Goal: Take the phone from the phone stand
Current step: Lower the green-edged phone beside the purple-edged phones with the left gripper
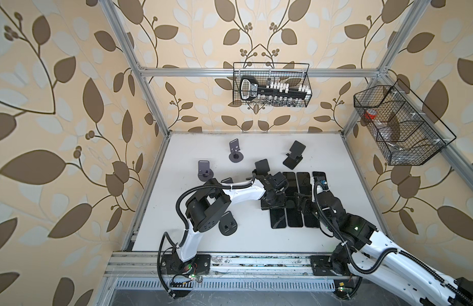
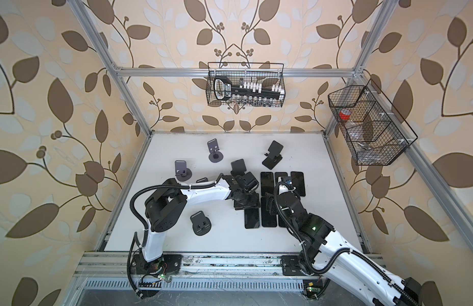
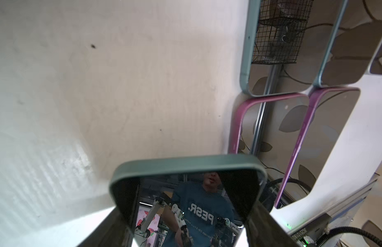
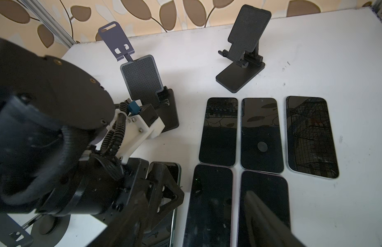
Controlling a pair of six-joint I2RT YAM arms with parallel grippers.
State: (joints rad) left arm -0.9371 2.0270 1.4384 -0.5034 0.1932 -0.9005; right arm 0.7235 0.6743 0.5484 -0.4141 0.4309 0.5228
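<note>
1. Lying between the two fingers (image 3: 263, 222) of the left gripper (image 3: 189, 213), the phone (image 3: 192, 192) is clamped by its long edges, with the jaws closed on it.
2. Past the fingertips, the phone's grey-green rim and dark glass are seen in the left wrist view, with the white table (image 3: 100, 85) beyond them.
3. In both top views the phone is found under the left gripper and on its near side. It sits screen up at the near left corner of a block of phones.
4. Whether the phone rests on the table or is held just above it cannot be told.
5. A black stand (image 4: 143, 85) with a textured back plate is seen on the far side of the left gripper, toward the back wall. The phone is clear of it, with the gripper's wrist between the two.
6. Five other phones (image 4: 218, 132) are laid flat, screen up, in a far row of three and a near row of two. The near row's inner phone lies just beside the clamped one.
7. The right gripper (image 4: 194, 196) is hung low over the near row with its fingers apart and nothing clamped between them. One of its fingers (image 4: 267, 216) is seen above the near row's outer phone.
8. Other stands (image 1: 293, 156) are placed further back and to the left on the table, well apart from the phone.
</note>
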